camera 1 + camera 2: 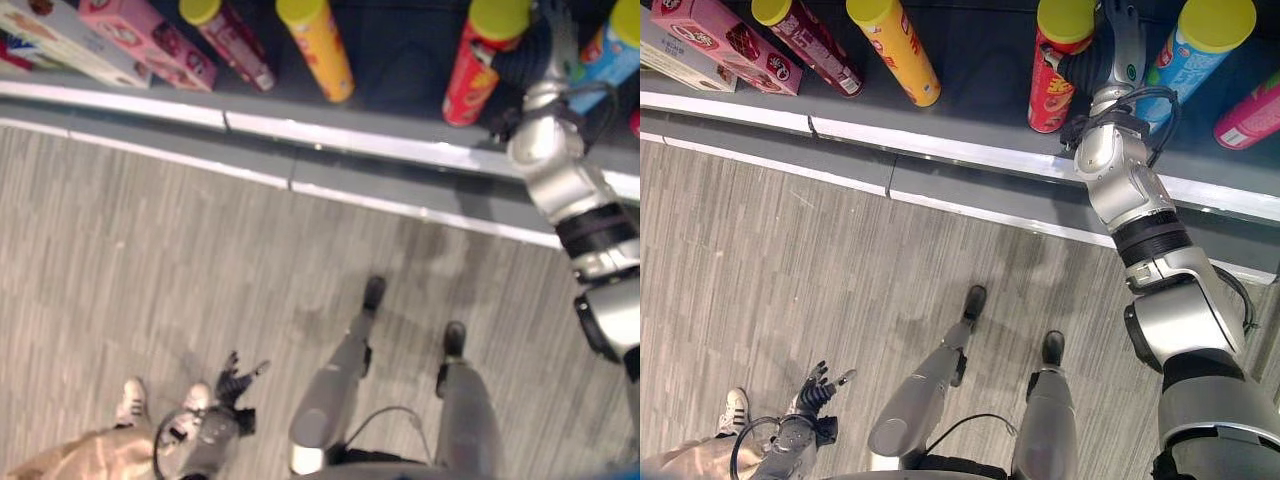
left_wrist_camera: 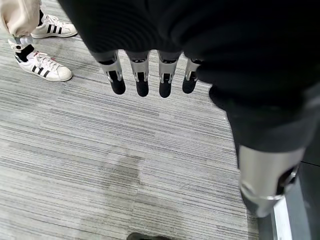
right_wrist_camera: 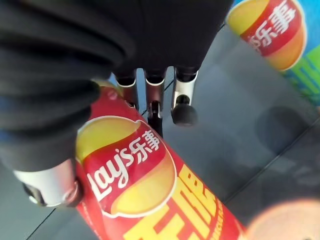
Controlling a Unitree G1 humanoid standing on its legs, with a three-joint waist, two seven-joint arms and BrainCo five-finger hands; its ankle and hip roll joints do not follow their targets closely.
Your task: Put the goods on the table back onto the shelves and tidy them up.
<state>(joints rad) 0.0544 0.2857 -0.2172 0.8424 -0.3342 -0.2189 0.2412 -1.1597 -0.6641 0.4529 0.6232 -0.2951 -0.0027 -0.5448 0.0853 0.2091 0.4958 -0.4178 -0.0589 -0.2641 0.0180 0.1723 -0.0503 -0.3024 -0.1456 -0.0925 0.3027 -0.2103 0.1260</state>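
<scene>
- Five tall snack cans stand along the grey shelf (image 1: 970, 140): a dark red one (image 1: 810, 40), an orange one (image 1: 895, 50), a red one (image 1: 1055, 70), a blue one (image 1: 1190, 60) and a pink one (image 1: 1250, 118) at the far right.
- Two flat boxes, a pink box (image 1: 730, 45) and a pale box (image 1: 60, 40), lie at the shelf's left end.
- Right hand (image 1: 1110, 55) reaches between the red can and the blue can; in the right wrist view the red can (image 3: 145, 195) lies close against the palm and thumb side.
- Its fingers (image 3: 182, 107) look only loosely curled; I cannot tell for sure whether they touch the can.
- Left hand (image 2: 145, 75) hangs low over the wood-grain floor (image 2: 100, 165), fingers straight, side by side, holding nothing.
- Someone's white striped shoes (image 2: 42, 67) stand near that hand.
- Handling, as a judgement: the red can is probably light, stiff cardboard with a smooth, slippery wrap, tall and easy to tip.
- Best hold would be round the middle of the tube, thumb opposite the fingers, not at the yellow-green lid (image 1: 1065, 18), which may pop off.
</scene>
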